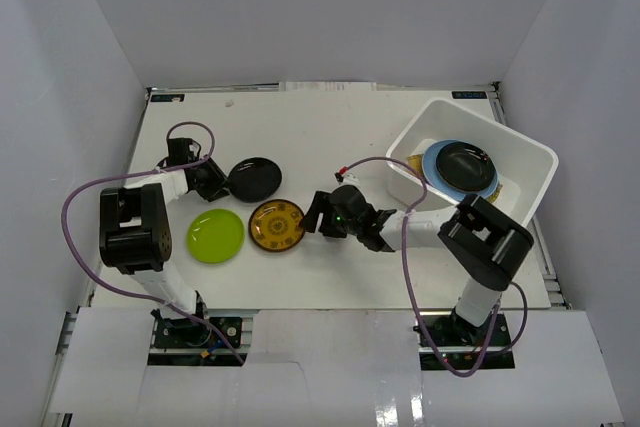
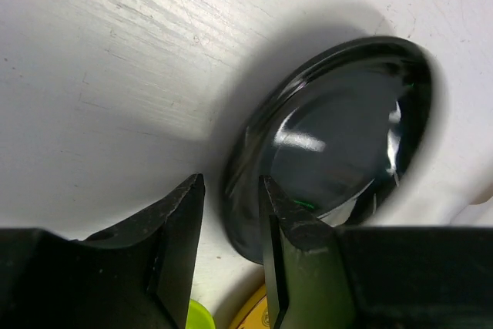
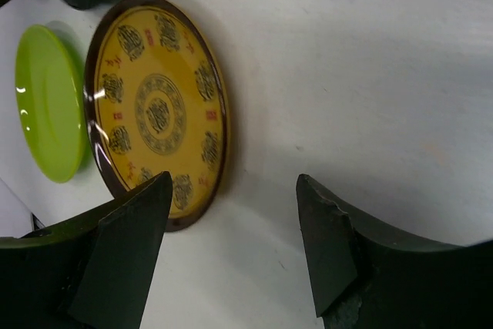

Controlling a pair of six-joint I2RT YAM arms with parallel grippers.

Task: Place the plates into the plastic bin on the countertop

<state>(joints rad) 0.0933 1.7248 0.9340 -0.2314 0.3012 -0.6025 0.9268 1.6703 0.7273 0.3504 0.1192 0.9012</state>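
Note:
A glossy black plate [image 1: 255,179] lies on the white countertop [image 1: 330,127]. My left gripper [image 1: 216,183] is at its left rim, open a little. In the left wrist view the black plate's [image 2: 347,129] near rim sits between the fingers of the left gripper [image 2: 231,190]. An amber patterned plate [image 1: 277,225] and a lime green plate [image 1: 215,235] lie side by side nearer the front. My right gripper [image 1: 318,215] is wide open and empty just right of the amber plate [image 3: 154,105]. The white plastic bin [image 1: 495,127] at the right holds a light blue plate [image 1: 432,162] with a black plate [image 1: 465,162] on top.
The lime plate also shows in the right wrist view [image 3: 46,113], beyond the amber one. White walls enclose the countertop on three sides. The right arm's cable [image 1: 405,247] loops over the table in front of the bin.

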